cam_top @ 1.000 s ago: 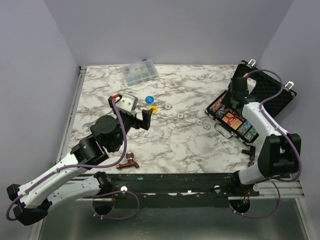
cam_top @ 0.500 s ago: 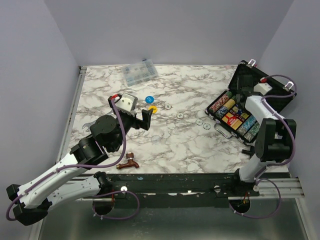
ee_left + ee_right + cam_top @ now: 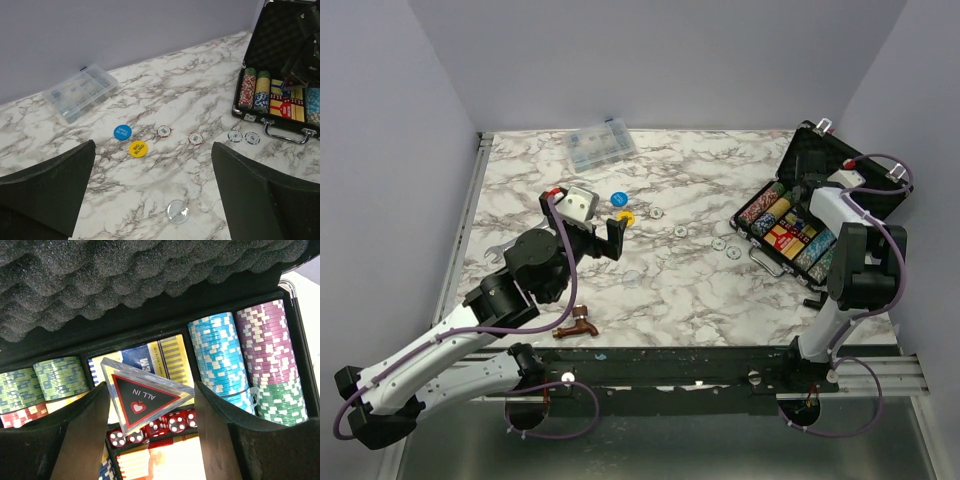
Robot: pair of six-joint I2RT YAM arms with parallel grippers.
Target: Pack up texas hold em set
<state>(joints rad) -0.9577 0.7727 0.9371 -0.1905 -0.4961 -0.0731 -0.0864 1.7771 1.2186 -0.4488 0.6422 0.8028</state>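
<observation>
The right gripper (image 3: 150, 430) over the open case (image 3: 125, 275).
Its fingers seem to pinch a clear ALL IN triangle (image 3: 142, 400) above the dice (image 3: 172, 422); the left gripper (image 3: 153, 165) hangs wide open above the table (image 3: 200, 90).

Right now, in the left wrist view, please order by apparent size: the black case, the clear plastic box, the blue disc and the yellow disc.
1. Black case, largest, though partly cut off.
2. Clear plastic box.
3. Blue disc and yellow disc: alike in size, not ranked.
</observation>
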